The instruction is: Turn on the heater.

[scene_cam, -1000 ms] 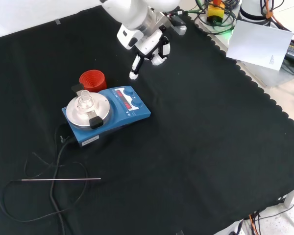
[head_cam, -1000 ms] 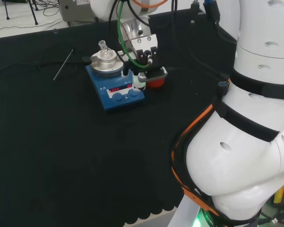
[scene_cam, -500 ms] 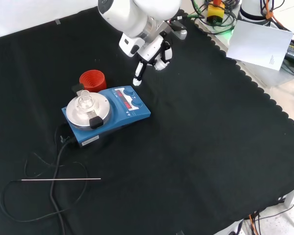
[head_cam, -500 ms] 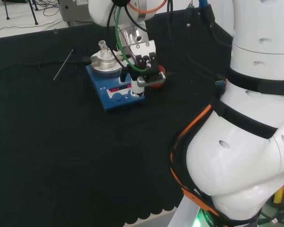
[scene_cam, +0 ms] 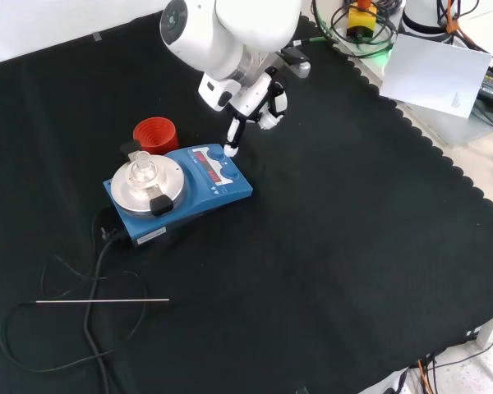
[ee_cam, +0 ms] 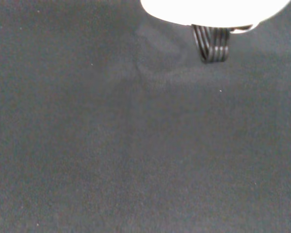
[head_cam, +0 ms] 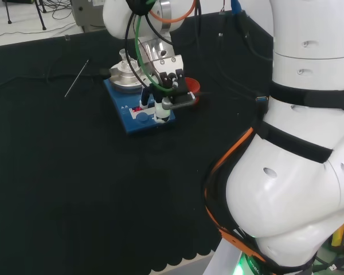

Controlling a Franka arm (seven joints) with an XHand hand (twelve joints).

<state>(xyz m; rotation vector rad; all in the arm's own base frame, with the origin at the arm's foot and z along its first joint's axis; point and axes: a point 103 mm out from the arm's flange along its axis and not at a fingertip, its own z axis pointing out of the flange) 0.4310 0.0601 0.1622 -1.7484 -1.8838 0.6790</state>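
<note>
Robot hand [scene_cam: 255,98] fingertip [scene_cam: 230,150] on heater [scene_cam: 181,193] knob

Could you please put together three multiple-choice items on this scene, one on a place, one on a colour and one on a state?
1. In the front view, where does the red cup stand?
A. beyond the heater
B. on the heater's plate
C. beside the thin rod

2. What colour is the heater's body?
A. blue
B. green
C. yellow

3. How is the hand set?
A. curled round the cup
B. one finger stretched down to the heater's knob end
C. flat on the cloth

Answers:
1 A, the cup sits higher in the front view.
2 A, its casing is blue.
3 B, the fingertip reaches the panel.
</note>
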